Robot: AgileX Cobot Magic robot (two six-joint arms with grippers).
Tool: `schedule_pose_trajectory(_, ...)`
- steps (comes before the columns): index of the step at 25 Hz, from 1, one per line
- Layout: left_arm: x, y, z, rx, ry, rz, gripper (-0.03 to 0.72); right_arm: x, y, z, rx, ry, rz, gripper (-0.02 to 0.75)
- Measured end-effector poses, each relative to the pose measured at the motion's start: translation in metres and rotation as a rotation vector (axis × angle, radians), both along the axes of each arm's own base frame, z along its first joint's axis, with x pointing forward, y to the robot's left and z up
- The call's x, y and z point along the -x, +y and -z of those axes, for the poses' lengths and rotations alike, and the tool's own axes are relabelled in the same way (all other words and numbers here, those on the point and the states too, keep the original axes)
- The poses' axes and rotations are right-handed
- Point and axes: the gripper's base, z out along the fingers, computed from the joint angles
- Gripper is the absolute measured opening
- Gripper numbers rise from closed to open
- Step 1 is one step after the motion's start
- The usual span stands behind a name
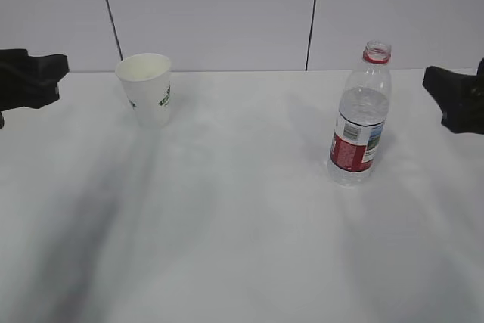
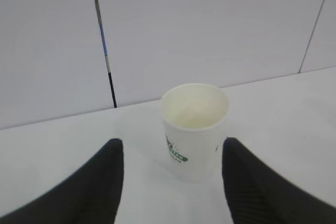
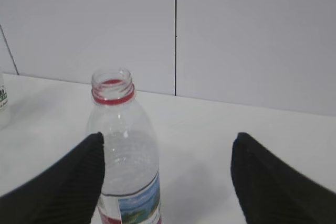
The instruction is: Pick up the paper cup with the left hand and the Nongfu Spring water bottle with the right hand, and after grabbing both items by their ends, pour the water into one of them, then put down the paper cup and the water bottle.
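exterior view: the paper cup [image 1: 146, 87] stands upright at the back left of the white bench [image 1: 242, 247], and the water bottle [image 1: 361, 117] stands uncapped toward the right, well apart from it. the cup looks light, thin-walled and easy to crush. the bottle is part full, so heavier low down, smooth and a little squashy. the left hand [image 1: 30, 79] and right hand [image 1: 457, 98] sit at the frame edges, mostly cut off.

left wrist view: the fingers [image 2: 100, 182] are spread to either side of the cup [image 2: 195, 129], not touching it. a gentle hold on the lower wall seems safest.

right wrist view: the fingers [image 3: 68, 182] are spread, the bottle [image 3: 123, 158] just beside the left one. its base is cut off, and whether they touch is unclear.
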Motion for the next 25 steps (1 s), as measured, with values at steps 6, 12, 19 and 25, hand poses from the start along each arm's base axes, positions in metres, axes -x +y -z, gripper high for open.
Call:
schedule_pose_trajectory(6,-0.007,-0.005,0.014,0.029,0.003,0.033,0.443,0.0,0.002,0.022,-0.019,0.02,-0.017,0.566)
schedule_pose_trajectory(12,-0.007,-0.011,0.03,0.075,-0.03,0.096,0.443,-0.003,0.004,0.043,-0.045,0.028,-0.034,0.566)
schedule_pose_trajectory(19,-0.002,-0.013,0.038,0.06,-0.016,0.134,0.443,-0.008,0.007,0.069,-0.081,0.032,-0.053,0.566)
schedule_pose_trajectory(25,0.009,-0.015,0.045,0.046,-0.009,0.178,0.444,-0.014,0.007,0.09,-0.112,0.044,-0.048,0.566)
